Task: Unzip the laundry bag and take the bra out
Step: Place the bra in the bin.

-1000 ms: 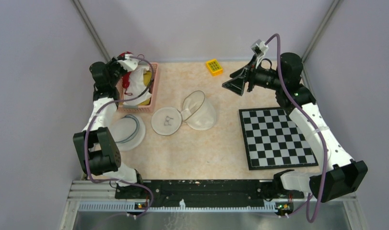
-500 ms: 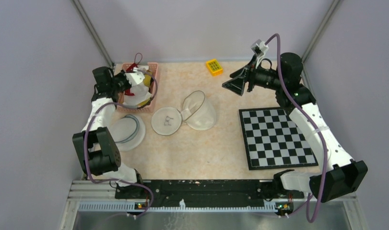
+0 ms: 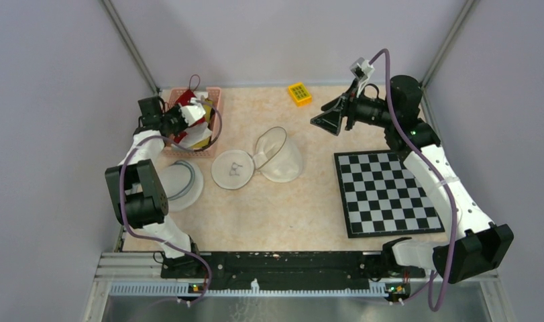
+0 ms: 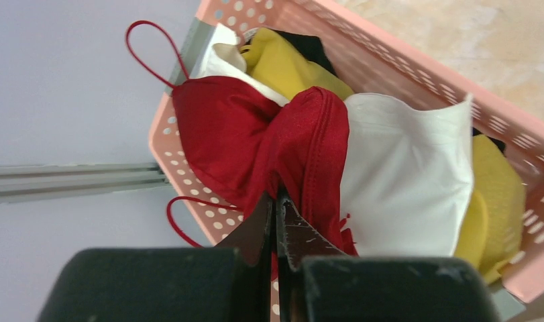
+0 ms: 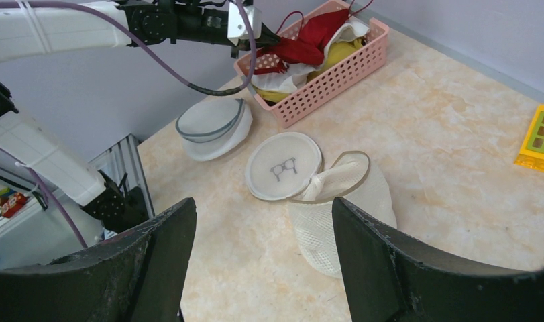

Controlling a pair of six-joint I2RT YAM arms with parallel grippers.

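Left hand (image 4: pixel 276 201): jaws pinched shut on a fold of the red bra (image 4: pixel 255 134), at the far-left corner of the surface (image 3: pixel 302 215). The bra is out of the bag, bunched on top of the clothes pile in the pink basket (image 4: pixel 416 64). A white garment (image 4: pixel 403 181) is just beside it and touching, and a yellow garment (image 4: pixel 282 57) sits behind. Two red strap loops hang out over the basket's wall-side rim. Can't tell whether the bra's weight is on the pile or on the hand.

Right hand (image 3: pixel 327 119): fingers spread wide, gripping nothing, up in the air above the far-right part of the surface.

Laundry bag (image 3: pixel 282 159) is mid-surface, lying on its side with the mouth gaping open. A round mesh flap with a glasses print (image 3: pixel 233 169) lies flat against its left side. A second white mesh bag (image 3: pixel 178 182) sits near the left edge, just in front of the basket. Checkerboard (image 3: pixel 388 193) lies flat on the right, yellow block (image 3: pixel 299 93) at the far edge.
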